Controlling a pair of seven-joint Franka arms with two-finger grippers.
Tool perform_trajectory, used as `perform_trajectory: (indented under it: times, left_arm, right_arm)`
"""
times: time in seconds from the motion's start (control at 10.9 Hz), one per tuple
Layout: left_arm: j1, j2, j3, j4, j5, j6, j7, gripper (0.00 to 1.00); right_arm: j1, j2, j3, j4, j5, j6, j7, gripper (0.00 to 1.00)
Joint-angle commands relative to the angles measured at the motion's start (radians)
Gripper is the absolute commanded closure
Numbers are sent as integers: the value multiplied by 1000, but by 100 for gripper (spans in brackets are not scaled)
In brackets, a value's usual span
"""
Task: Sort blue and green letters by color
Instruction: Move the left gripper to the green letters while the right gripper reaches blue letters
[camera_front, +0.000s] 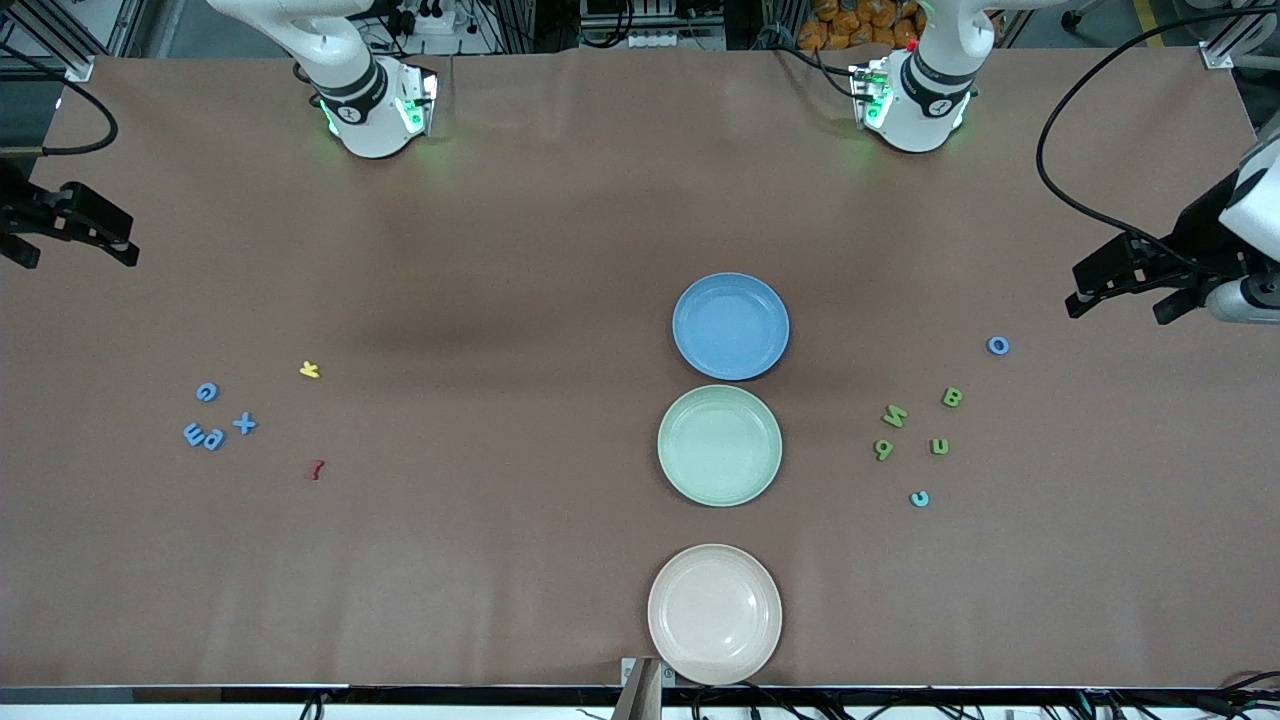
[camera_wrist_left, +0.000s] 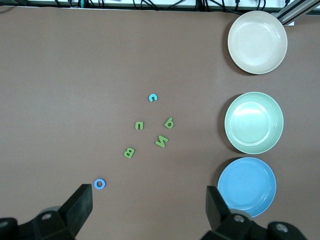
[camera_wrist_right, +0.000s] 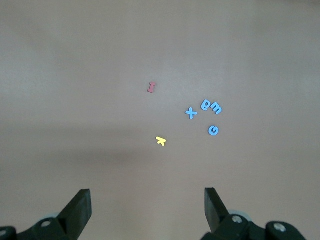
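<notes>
- Blue letters (camera_front: 215, 425) lay in a small cluster toward the right arm's end of the table: a G, an X, and an E touching an a, all flat on the brown cloth.
- One more blue ring-shaped letter (camera_front: 998, 346) sat alone toward the left arm's end, well apart from that cluster.
- Green letters (camera_front: 918, 422) (B, M, 9, n) were scattered loosely near each other toward the left arm's end, beside the plates; a pale cyan letter (camera_front: 919, 498) lay nearer the front camera than these.
- A yellow letter (camera_front: 310, 370) and a dark red letter (camera_front: 315, 470) lay beside the blue cluster, apart from it.
- Three plates stood in a row mid-table: the blue plate (camera_front: 684, 300) farthest from the front camera, the green plate (camera_front: 670, 420) next, the beige plate (camera_front: 660, 585) nearest. All were bare, so sorting looked not yet begun.
- The left gripper (camera_wrist_left: 149, 206) hung over the table near the ring-shaped letter, fingers spread wide, holding nothing.
- The right gripper (camera_wrist_right: 147, 205) hung over bare cloth, fingers likewise spread and holding nothing.
- Judging by their look, the letters were light, thin and soft foam, likely to slide or flip if nudged.
- A grip would probably need fingertips pressed down to the cloth, pinching across a letter's narrow outer edges; the touching E and a might need separating.
</notes>
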Motion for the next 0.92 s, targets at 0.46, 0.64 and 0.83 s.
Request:
perform_trajectory:
  times: [0.46, 0.64, 0.83]
  left_arm:
    - [-7, 66, 3, -6, -5, -1, 24, 0]
    - [-13, 139, -8, -9, 96, 37, 28, 0]
    - [-5, 182, -19, -53, 102, 111, 48, 0]
  right_arm:
    - [-4, -6, -3, -22, 0, -3, -11, 0]
    - [-23, -6, -3, -43, 2, 6, -14, 0]
    - [-47, -4, -4, -83, 2, 27, -17, 0]
